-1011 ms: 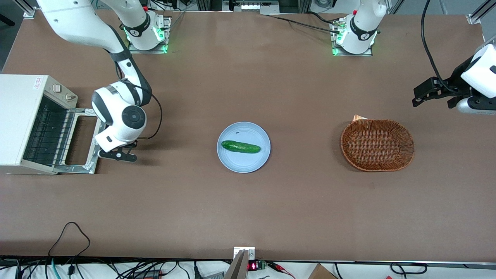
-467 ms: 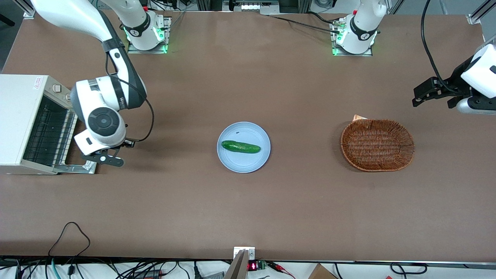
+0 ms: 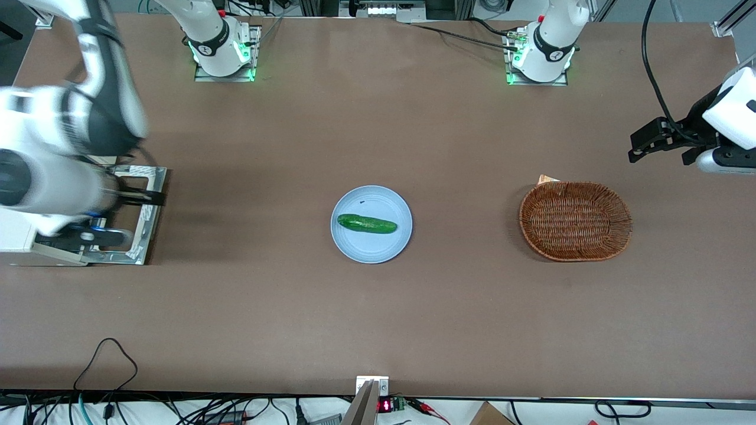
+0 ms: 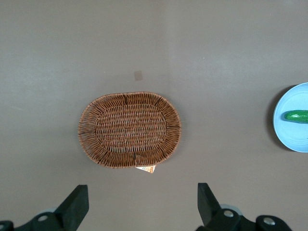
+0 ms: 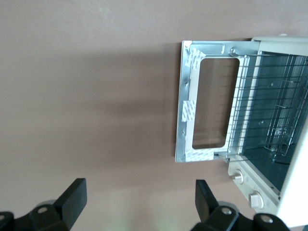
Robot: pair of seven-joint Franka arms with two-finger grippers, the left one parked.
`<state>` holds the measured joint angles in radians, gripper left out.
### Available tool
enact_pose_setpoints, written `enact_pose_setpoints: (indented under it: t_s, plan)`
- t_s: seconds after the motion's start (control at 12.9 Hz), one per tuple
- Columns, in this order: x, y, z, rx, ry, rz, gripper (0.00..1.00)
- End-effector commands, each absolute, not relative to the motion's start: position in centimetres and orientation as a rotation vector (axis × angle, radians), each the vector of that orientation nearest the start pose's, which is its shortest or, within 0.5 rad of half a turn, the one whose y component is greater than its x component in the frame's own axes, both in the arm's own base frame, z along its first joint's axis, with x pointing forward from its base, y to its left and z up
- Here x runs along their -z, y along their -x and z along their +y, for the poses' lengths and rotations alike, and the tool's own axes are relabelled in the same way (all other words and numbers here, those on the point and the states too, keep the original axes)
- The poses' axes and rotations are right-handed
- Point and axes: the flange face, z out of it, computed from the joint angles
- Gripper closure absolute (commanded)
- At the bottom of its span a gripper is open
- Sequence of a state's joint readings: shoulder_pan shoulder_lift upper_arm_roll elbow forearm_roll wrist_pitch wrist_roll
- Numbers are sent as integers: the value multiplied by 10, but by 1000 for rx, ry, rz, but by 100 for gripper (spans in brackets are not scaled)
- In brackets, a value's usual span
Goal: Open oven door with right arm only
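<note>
R arm (image 3: pixel 53 159) raised over oven (image 5: pixel 284 120), hand (image 5: pixel 137 199) spread wide.

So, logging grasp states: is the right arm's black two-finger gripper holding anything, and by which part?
Nothing: the gripper hangs open above the table, apart from the silver-framed glass oven door, which lies folded down.

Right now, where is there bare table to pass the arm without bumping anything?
Bare table lies between the open oven door and the plate, and between plate and basket. It is crowded at the oven, where the open pincer hangs above the table in front of the door.
</note>
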<state>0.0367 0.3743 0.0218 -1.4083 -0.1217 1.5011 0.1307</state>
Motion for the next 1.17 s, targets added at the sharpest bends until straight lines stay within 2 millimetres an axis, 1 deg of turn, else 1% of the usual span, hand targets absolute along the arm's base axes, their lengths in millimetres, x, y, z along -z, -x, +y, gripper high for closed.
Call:
enact_pose_setpoints:
  t_s: [0.0, 0.16, 0.31, 0.39, 0.47, 0.54, 0.62, 0.7, 0.78, 0.93, 1.01, 1.09]
  plan:
    - [-518, -635, 20, -364, 3158, 86, 0]
    - [-538, -629, 22, -301, 3138, 85, 0]
    - [-550, -618, 15, -206, 3106, 111, 0]
    - [-550, -608, 19, -147, 3110, 101, 0]
    - [-548, -597, 18, -113, 3109, 105, 1]
    - [-547, -591, 18, -100, 3110, 82, 0]
    - [-549, -588, 17, -99, 3109, -5, 0]
    - [-556, -582, 16, -81, 3107, -96, 0]
    - [-559, -574, 16, -59, 3107, -99, 0]
    - [-559, -560, 18, -17, 3111, -71, 0]
    - [-557, -557, 19, 20, 3112, -23, 0]
    - [-555, -557, 21, 22, 3113, 18, 0]
